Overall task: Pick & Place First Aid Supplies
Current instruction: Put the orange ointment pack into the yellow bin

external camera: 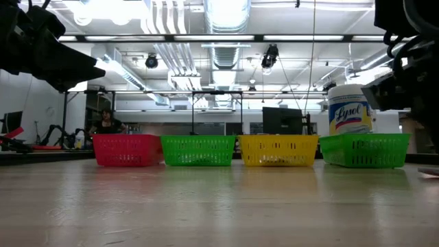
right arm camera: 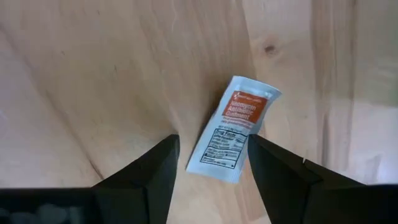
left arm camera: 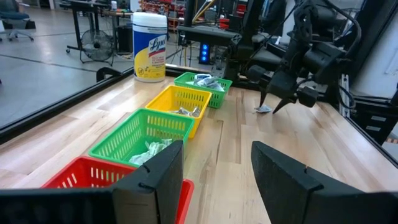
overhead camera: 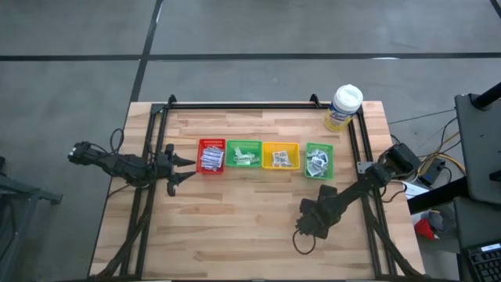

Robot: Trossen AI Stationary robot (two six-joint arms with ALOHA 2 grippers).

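A small white sachet with an orange label (right arm camera: pixel 233 127) lies flat on the wooden table (overhead camera: pixel 235 227), in front of the trays. My right gripper (right arm camera: pixel 212 142) points down over it, open, one finger on each side of the sachet's near end; in the left wrist view its fingertips (left arm camera: pixel 283 99) hover just above the sachet (left arm camera: pixel 262 109). In the high view the gripper (overhead camera: pixel 307 227) hides the sachet. More packets fill the red tray (overhead camera: pixel 211 157), the green tray (overhead camera: pixel 245 153), the yellow tray (overhead camera: pixel 280 155) and the second green tray (overhead camera: pixel 318 160). My left gripper (overhead camera: pixel 184 168) waits open beside the red tray.
The four trays stand in a row across the table's middle. A white-lidded, yellow-labelled tub (overhead camera: pixel 344 107) stands at the far right corner. A black frame (overhead camera: pixel 243 104) runs along the table's edges. Bare wood lies between the trays and the near edge.
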